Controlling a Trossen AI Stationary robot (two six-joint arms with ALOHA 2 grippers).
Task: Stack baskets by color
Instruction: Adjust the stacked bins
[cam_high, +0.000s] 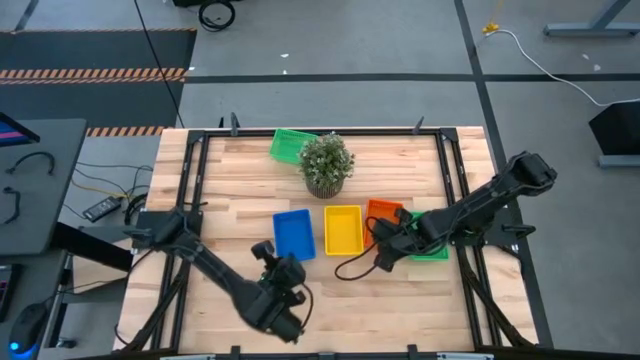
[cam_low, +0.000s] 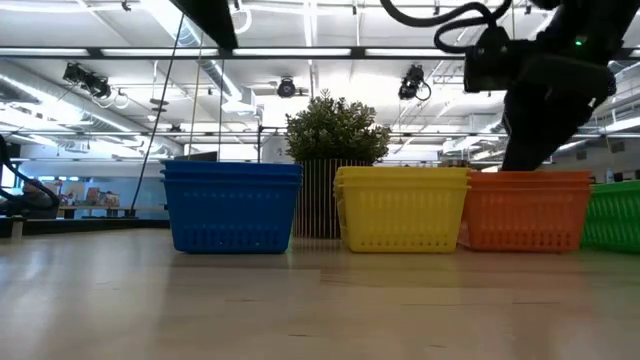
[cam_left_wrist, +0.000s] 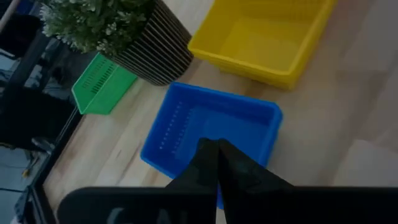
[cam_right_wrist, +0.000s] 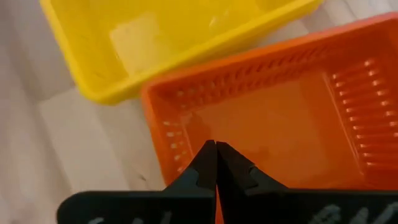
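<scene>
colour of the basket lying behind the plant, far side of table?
Green basket, clearest in the high view; left wrist view shows it too.

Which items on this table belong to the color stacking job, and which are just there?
Job:
blue baskets
yellow baskets
orange baskets
green baskets under the right arm
lone green basket at the far edge

Just there:
potted plant

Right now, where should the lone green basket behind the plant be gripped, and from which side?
Grip the green basket on its free rim edge away from the plant, coming from above. It lies tilted at the table's far edge with the plant close beside it, so that side looks crowded.
</scene>
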